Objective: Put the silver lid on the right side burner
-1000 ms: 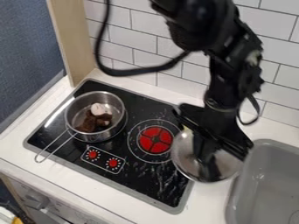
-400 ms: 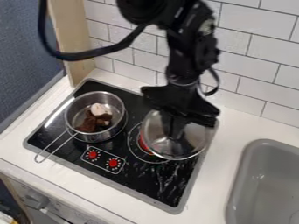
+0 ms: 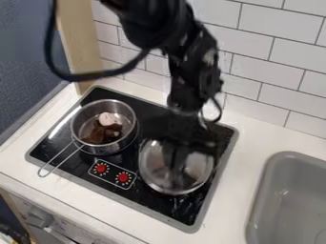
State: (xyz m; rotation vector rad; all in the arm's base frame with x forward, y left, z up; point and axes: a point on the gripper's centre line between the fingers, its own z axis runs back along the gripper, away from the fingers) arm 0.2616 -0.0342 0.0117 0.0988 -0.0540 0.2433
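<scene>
The one silver lid (image 3: 200, 169) is over the right part of the stove (image 3: 143, 204), and my one tool (image 3: 176, 151) hangs down over it, dark against the shiny round top. I cannot tell whether my tool is spread, pressed together or pinching the lid, nor whether the lid rests on the stove or is just above it. Close by on the left I see two red knobs (image 3: 112, 174), each circled by small white marks, both inside one white outline on the black stove top. Farther left is one metal pot (image 3: 121, 147), upright on the stove, its one wire handle (image 3: 53, 163) looping out past the stove's edge at the lower left. In the pot I count one pale piece (image 3: 108, 118) and some brown food (image 3: 98, 133), whose pieces I cannot count. The stove is set in a white table (image 3: 237, 190), with one grey sink (image 3: 270, 190) to the right, apart from the stove. Behind are white tiles (image 3: 248, 102), with one wooden post (image 3: 79, 47) and a blue panel (image 3: 22, 71) at the left.
</scene>
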